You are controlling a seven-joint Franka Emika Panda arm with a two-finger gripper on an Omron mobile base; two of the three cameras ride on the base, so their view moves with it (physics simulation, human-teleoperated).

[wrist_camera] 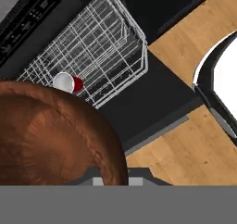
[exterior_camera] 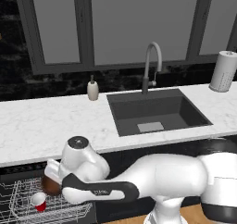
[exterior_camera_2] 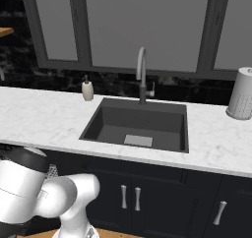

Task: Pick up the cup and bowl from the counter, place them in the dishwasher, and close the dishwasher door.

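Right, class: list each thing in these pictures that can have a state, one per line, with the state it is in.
bowl: held by the gripper, above the open dishwasher.
gripper: shut on the bowl.
cup: lying on its side in the rack.
rack: pulled out.
dishwasher door: open, folded down.
faucet: no water running.
sink: dry.
cabinet doors: closed.

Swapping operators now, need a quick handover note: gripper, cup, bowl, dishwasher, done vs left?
Gripper: shut on the bowl, held low over the pulled-out white rack.
Cup: already lying in the rack of the dishwasher.
Dishwasher door: open, folded down.
Done: cup loaded, bowl lifted off the counter.
Left: set the bowl in the rack, release, close the door.
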